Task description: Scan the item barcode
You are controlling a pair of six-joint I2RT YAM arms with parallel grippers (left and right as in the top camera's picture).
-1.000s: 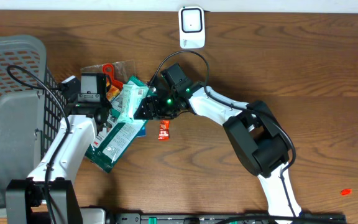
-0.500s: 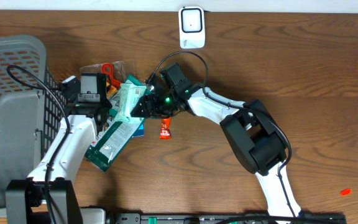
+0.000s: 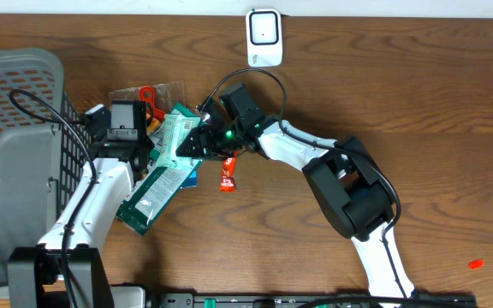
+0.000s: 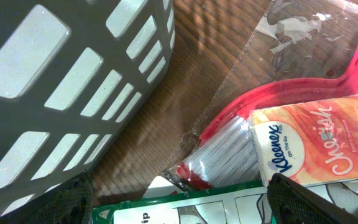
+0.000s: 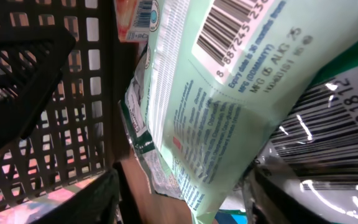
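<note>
**A:** What lies nearest the counter's front edge?

**B:** A small red piece at the right. Farther back is a dark green pack (image 3: pixel 154 195). It slants from near-left to far-right, and its far end is tucked under the pouch (image 3: pixel 176 137). A small red sachet (image 3: pixel 227 177) lies just right of it.

**A:** And the pouch itself?

**B:** It is left of the counter's middle, near the basket (image 3: pixel 15 103). It is pale green, with its long axis running near to far and the far end leaning a little right. In the right wrist view its barcode (image 5: pixel 235 25) faces the camera, cut off by the top edge.

**A:** Does the right gripper (image 3: pixel 197 143) hold it?

**B:** Its jaws stand either side of the pouch, but I cannot tell whether they pinch it. The left gripper (image 4: pixel 191 202) is spread wide and grasps nothing. Only its fingertips show, at the bottom corners.

**A:** Farther back?

**B:** Tissues (image 4: pixel 309 143) and a red brush (image 4: pixel 229 155) in a clear bag, both partly buried under the pile. The scanner (image 3: pixel 264 37) stands at the far edge, well apart.
</note>
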